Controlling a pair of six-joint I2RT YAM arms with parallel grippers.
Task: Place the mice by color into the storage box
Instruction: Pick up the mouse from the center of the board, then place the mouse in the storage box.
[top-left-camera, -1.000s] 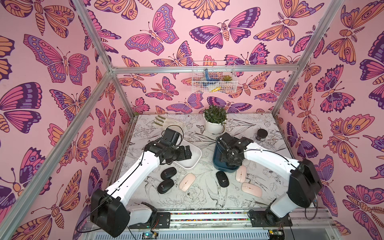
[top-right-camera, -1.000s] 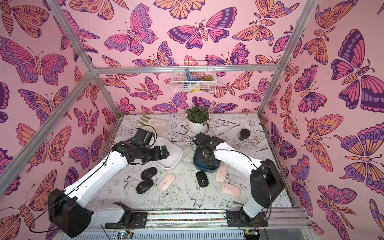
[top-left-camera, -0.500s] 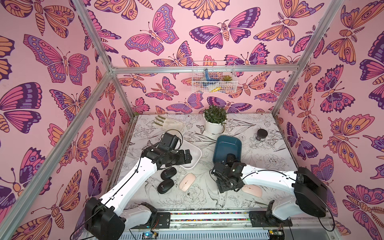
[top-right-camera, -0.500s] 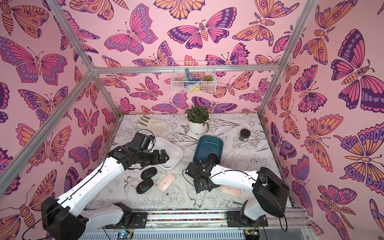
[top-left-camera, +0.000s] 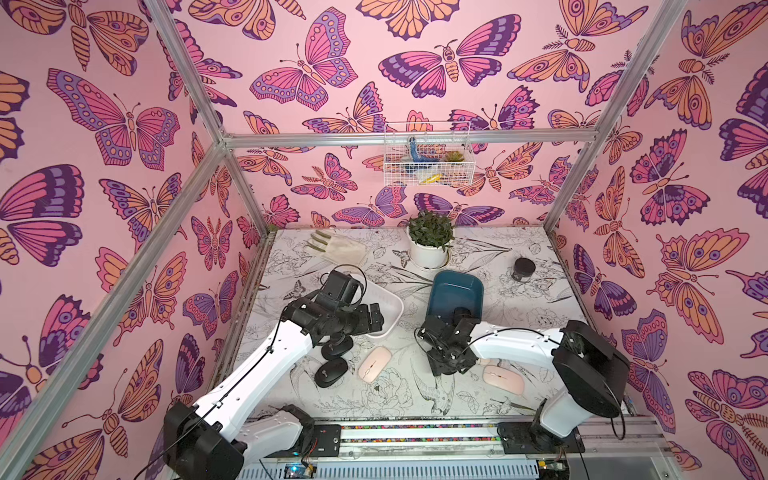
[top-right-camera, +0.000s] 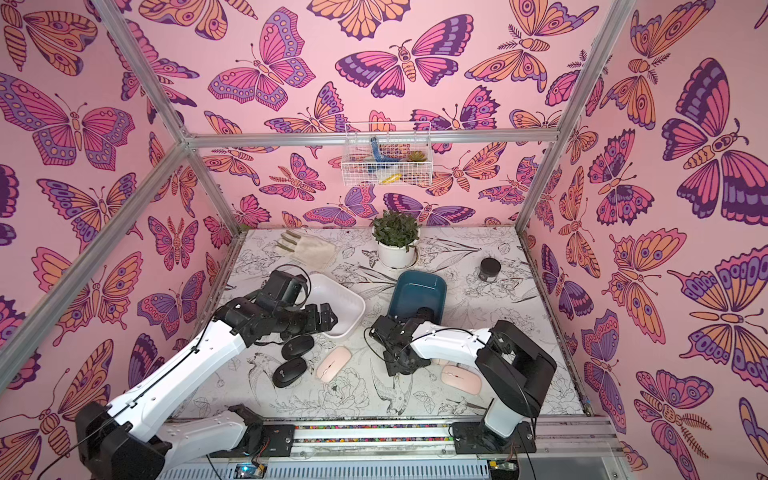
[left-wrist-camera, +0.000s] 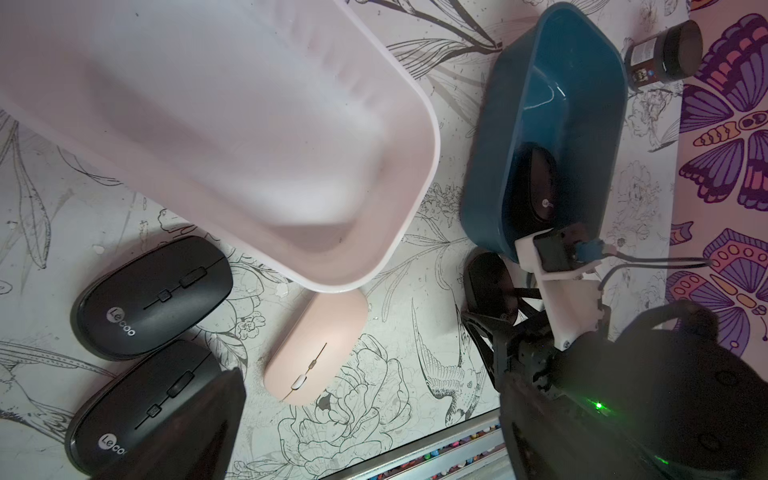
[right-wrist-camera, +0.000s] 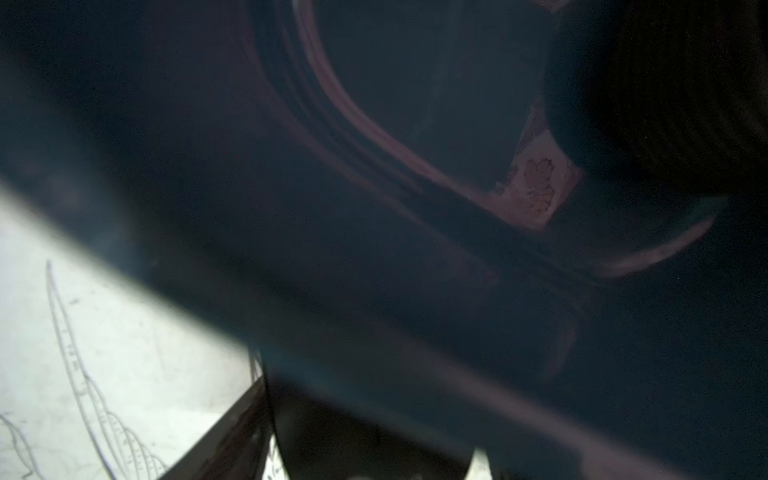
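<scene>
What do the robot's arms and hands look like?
The left arm and right arm have smooth white shells and chunky round black joints. Thin black cables run along them. The left hand and right hand are black. A tiny green light glows on the right arm.

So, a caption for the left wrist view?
One black mouse in the blue bin; two black mice and a pink mouse by the white bin.

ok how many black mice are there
4: two black mice side by side beside a pink mouse, one in the blue bin, one at the right fingers; none seems hidden
</scene>
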